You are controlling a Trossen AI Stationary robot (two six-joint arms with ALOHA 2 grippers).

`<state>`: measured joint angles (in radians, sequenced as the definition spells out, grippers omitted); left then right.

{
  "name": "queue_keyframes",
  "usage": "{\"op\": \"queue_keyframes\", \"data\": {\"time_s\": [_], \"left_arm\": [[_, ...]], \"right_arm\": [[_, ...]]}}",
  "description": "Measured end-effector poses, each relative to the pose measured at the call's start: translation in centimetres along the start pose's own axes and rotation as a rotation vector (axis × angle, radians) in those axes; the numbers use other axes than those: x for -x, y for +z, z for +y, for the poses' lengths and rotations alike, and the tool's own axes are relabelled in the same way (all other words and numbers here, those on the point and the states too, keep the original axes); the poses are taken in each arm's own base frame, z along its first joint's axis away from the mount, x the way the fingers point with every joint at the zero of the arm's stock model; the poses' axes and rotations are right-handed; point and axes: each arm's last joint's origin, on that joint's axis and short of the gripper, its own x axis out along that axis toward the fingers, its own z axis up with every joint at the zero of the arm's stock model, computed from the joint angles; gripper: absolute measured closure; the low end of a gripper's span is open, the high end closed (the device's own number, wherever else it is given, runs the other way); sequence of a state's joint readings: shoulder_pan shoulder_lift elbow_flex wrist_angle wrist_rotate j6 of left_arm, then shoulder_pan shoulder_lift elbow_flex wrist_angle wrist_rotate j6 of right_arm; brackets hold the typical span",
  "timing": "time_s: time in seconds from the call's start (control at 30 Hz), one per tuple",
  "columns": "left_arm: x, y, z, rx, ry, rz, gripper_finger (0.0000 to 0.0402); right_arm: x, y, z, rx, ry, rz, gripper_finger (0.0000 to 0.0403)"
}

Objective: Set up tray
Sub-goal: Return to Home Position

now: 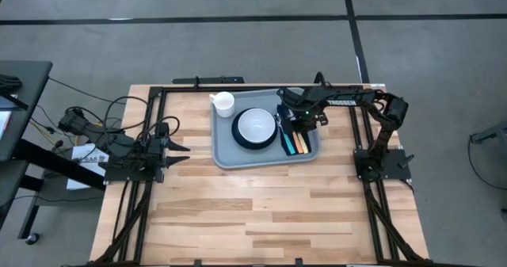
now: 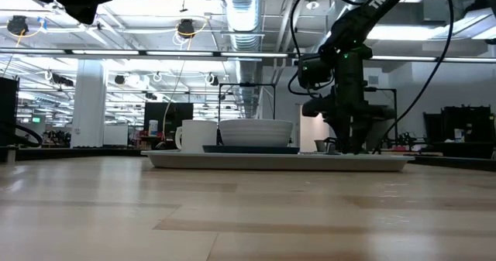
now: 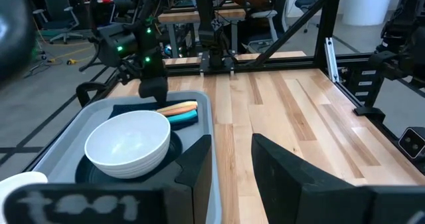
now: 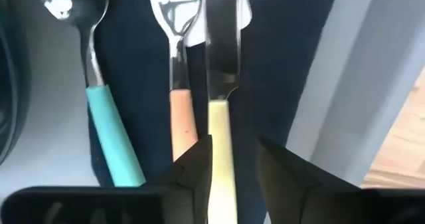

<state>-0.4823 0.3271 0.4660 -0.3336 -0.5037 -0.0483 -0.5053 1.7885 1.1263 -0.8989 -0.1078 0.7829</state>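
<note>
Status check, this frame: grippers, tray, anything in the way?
Right gripper open over knife on napkin. Left gripper open, parked left of tray. It holds cup, bowl, spoon, fork. Nothing seen in the way.

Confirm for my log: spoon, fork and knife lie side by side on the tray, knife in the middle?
No: the fork is in the middle, between spoon and knife, all on the tray. The right wrist view shows it.

Matt grey tray [image 1: 228, 154], glossy white bowl [image 1: 255, 124], wooden table [image 1: 261, 211]
</note>
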Motion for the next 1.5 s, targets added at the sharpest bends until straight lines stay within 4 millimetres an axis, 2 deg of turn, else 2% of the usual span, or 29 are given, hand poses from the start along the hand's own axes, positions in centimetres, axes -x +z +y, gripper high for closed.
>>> {"op": "queue_keyframes", "data": {"time_s": [0.4, 0.57, 0.7, 0.8, 0.97, 1.07, 1.2, 1.4, 1.5], "left_arm": [[0.0, 0.0, 0.0, 0.0, 0.0, 0.0, 0.0305], [0.0, 0.0, 0.0, -0.004, 0.0, -0.003, 0.0305], [-0.3, 0.6, -0.2, 0.022, 0.005, -0.057, 0.0305], [-1.2, 0.0, -0.7, 0.006, 0.0, -0.063, 0.0305], [-3.1, -1.9, -1.1, -0.012, 0.065, -0.023, 0.0305], [-3.8, -3.0, -1.0, 0.052, 0.112, -0.009, 0.0305], [-4.4, -5.7, -1.0, 0.147, 0.119, -0.004, 0.0305], [-4.6, -10.2, -1.0, 0.327, 0.111, -0.05, 0.0305], [-4.6, -10.8, -0.9, 0.333, 0.132, -0.011, 0.0305]], "right_arm": [[0.2, 0.0, -0.3, 0.041, -0.018, -0.001, 0.0281], [2.7, -1.1, -0.5, 0.14, -0.075, -0.132, 0.028], [6.4, -3.2, -0.5, 0.249, -0.135, -0.356, 0.028], [9.2, -6.0, -0.3, 0.38, -0.149, -0.547, 0.028], [11.2, -11.4, -0.5, 0.681, 0.104, -0.757, 0.028], [11.0, -14.3, -1.5, 0.831, 0.28, -0.868, 0.028], [9.1, -16.9, -3.7, 0.93, 0.451, -1.016, 0.028], [5.1, -18.6, -6.6, 0.984, 0.669, -1.223, 0.0281], [3.2, -19.2, -7.6, 1.009, 0.744, -1.3, 0.0281]]}}
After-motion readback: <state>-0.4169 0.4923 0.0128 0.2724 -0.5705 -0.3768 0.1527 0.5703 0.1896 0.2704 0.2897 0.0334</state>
